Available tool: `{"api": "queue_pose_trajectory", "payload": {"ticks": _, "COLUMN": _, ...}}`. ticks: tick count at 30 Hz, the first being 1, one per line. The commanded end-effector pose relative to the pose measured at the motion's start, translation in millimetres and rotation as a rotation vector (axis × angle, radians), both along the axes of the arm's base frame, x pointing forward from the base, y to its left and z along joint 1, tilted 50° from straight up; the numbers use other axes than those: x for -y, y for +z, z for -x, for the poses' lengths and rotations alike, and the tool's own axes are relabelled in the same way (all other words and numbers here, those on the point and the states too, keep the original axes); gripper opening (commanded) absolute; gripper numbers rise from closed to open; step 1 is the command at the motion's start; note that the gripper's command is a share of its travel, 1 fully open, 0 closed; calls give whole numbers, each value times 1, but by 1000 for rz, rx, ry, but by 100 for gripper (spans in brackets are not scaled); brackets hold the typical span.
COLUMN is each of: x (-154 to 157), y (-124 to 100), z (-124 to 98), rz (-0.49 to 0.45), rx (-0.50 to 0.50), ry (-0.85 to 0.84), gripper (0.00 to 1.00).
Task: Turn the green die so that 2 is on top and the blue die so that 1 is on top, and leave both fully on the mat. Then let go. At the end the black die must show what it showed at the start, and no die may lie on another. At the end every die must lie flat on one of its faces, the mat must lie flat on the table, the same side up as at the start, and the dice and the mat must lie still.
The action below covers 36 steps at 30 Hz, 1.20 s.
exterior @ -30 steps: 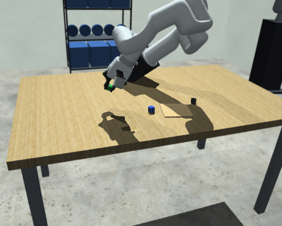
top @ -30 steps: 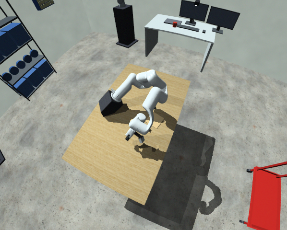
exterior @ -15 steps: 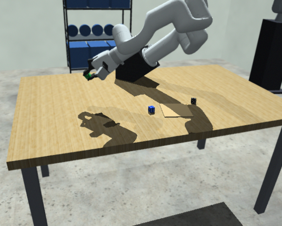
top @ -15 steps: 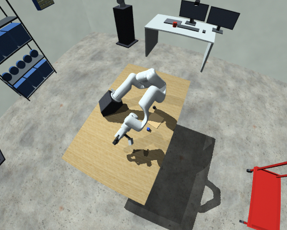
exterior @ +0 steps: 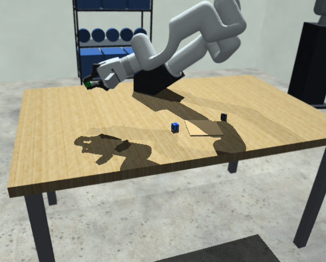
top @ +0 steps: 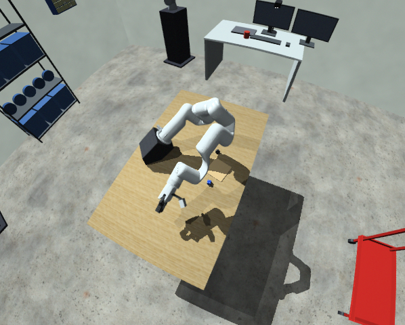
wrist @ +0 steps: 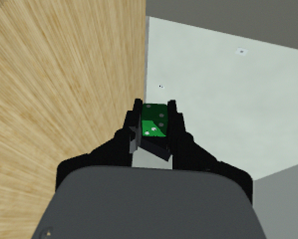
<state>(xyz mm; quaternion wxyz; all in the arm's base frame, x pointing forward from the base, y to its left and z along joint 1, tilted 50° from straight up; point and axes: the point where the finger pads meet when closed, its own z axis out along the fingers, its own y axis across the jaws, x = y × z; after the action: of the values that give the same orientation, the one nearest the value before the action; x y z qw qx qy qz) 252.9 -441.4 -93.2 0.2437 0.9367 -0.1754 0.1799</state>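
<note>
The green die (exterior: 87, 83) (wrist: 154, 119) is between the fingertips of my gripper (top: 159, 208) (exterior: 88, 84) (wrist: 154, 110), which is shut on it. The gripper is tilted well over to the side and holds the die high above the table. The blue die (top: 208, 182) (exterior: 174, 126) lies on the table beside the mat (top: 221, 175) (exterior: 195, 130), off it. The black die (top: 217, 151) (exterior: 223, 116) lies on the table just beyond the mat's other side. The mat lies flat, partly in shadow. The top pips of the blue and black dice are too small to read surely.
The wooden table (top: 133, 223) (exterior: 59, 112) carries the arm's black base (top: 154, 148) (exterior: 150, 81) at its far long edge. The arm arches above the table. Shadows of arm and gripper fall on the table's front part.
</note>
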Motion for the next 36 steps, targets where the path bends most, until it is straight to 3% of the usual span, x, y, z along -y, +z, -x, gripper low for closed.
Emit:
{"api": "queue_pose_trajectory", "payload": {"ticks": 1, "x": 10, "y": 4, "z": -5, "rz": 57, "rx": 158, "ry": 50, "gripper": 21}}
{"api": "queue_pose_trajectory", "payload": {"ticks": 6, "x": 13, "y": 9, "z": -15, "rz": 87, "rx": 231, "ry": 70, "gripper": 21}}
{"api": "queue_pose_trajectory", "payload": {"ticks": 13, "x": 9, "y": 26, "z": -46, "rz": 116, "rx": 429, "ry": 132, "gripper": 21}}
{"api": "queue_pose_trajectory", "payload": {"ticks": 15, "x": 9, "y": 26, "z": -46, "rz": 116, "rx": 429, "ry": 132, "gripper": 21}}
{"api": "queue_pose_trajectory", "payload": {"ticks": 17, "x": 1, "y": 36, "z": -62, "rz": 108, "rx": 532, "ry": 165, "gripper": 21}}
{"api": "queue_pose_trajectory", "payload": {"ticks": 21, "x": -8, "y": 44, "z": -75, "rz": 93, "rx": 611, "ry": 192, "gripper": 21}}
{"api": "queue_pose_trajectory", "payload": {"ticks": 30, "x": -55, "y": 79, "z": -113, "rz": -27, "rx": 899, "ry": 288, "gripper": 21}}
{"api": "queue_pose_trajectory", "payload": {"ticks": 33, "x": -57, "y": 80, "z": -115, "rz": -34, "rx": 911, "ry": 292, "gripper": 21}}
{"api": "queue_pose_trajectory", "payload": {"ticks": 36, "x": -83, "y": 98, "z": -127, "rz": -117, "rx": 1033, "ry": 332, "gripper": 21}}
